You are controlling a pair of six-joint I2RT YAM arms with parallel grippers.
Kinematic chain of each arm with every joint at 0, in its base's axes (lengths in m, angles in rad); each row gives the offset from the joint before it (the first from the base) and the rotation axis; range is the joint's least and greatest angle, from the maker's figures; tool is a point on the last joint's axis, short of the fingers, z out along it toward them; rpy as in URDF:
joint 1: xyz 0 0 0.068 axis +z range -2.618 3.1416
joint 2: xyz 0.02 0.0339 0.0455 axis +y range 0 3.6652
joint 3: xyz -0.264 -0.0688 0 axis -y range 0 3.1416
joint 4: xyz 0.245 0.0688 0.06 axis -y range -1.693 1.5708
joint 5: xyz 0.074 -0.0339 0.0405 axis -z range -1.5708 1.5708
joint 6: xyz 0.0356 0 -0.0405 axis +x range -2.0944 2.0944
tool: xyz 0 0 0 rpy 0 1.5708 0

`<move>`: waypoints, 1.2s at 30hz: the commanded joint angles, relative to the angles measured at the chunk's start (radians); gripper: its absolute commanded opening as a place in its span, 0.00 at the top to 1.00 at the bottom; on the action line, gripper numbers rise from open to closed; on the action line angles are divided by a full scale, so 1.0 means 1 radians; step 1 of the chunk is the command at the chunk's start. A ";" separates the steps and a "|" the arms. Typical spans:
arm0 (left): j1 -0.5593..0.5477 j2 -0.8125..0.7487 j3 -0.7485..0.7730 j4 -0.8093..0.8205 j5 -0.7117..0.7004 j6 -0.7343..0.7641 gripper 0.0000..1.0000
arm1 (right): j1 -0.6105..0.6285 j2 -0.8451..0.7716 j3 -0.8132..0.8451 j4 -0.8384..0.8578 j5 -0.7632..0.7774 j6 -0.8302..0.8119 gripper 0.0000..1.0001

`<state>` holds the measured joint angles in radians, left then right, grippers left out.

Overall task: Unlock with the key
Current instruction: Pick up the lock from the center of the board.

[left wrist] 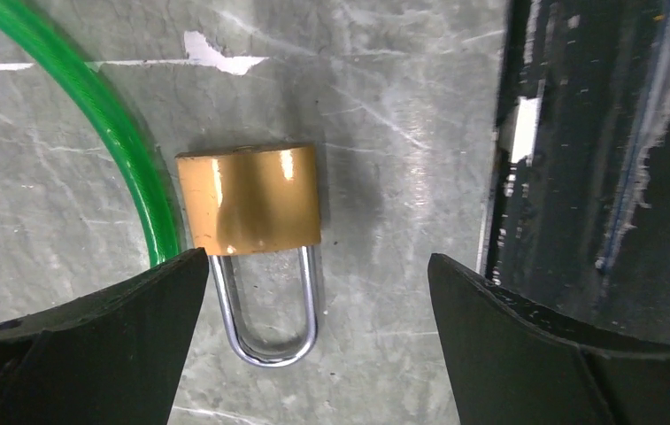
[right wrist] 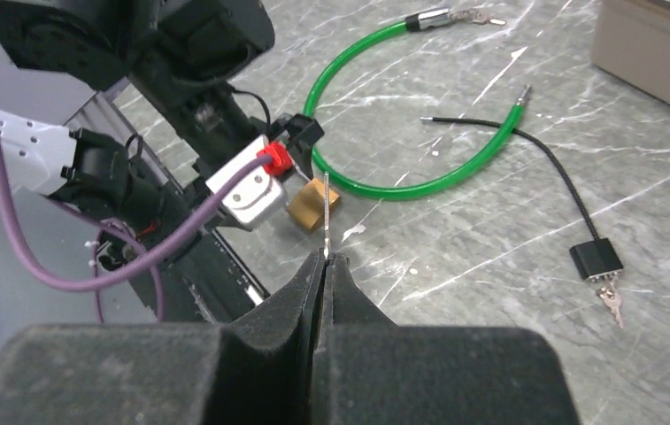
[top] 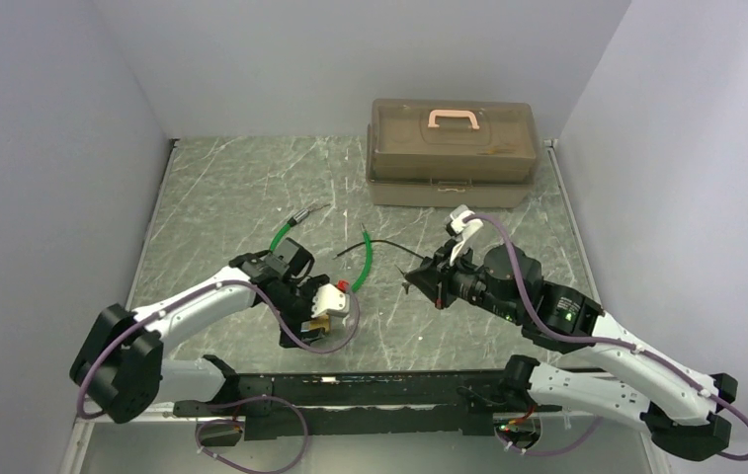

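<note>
Left wrist: brass padlock (left wrist: 249, 199) between spread claw (left wrist: 318, 261)

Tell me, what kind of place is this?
Probably a robot testing booth: plain white walls close in a marbled table, and a left arm and right arm reach toward a brass padlock.

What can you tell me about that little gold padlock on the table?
The padlock has a shiny brass-coloured body and a silver U-shaped shackle with both legs in the body, so it looks locked. It lies flat on the grey marbled table, under the open left gripper, not gripped, with a green cable close beside it.
</note>
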<state>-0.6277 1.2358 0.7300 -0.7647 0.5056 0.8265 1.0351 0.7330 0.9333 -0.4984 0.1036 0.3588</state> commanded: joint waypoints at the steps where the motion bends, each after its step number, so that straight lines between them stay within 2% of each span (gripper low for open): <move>1: -0.017 0.072 -0.006 0.116 -0.105 0.011 0.01 | -0.080 0.005 0.061 0.005 -0.052 -0.032 1.00; 9: -0.018 0.166 -0.004 0.183 -0.120 0.022 0.01 | -0.244 0.036 0.060 0.054 -0.252 -0.061 1.00; 19: -0.083 0.212 -0.010 0.226 -0.108 0.070 0.03 | -0.303 0.026 0.018 0.076 -0.326 -0.048 1.00; 25: -0.144 0.172 -0.102 0.270 -0.174 0.121 0.18 | -0.308 0.020 0.026 0.070 -0.325 -0.039 1.00; 30: -0.164 0.115 -0.164 0.317 -0.222 0.125 0.40 | -0.310 0.025 0.041 0.061 -0.324 -0.042 1.00; 32: -0.168 0.103 -0.162 0.328 -0.252 0.120 0.53 | -0.311 0.032 0.047 0.065 -0.328 -0.041 1.00; 34: -0.168 0.091 -0.161 0.330 -0.283 0.136 0.60 | -0.311 0.037 0.052 0.071 -0.332 -0.040 1.00; 36: -0.168 0.078 -0.168 0.326 -0.298 0.163 0.62 | -0.311 0.045 0.052 0.078 -0.335 -0.040 1.00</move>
<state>-0.7902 1.2984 0.6125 -0.4885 0.3214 0.9218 0.7284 0.7723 0.9489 -0.4763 -0.2157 0.3153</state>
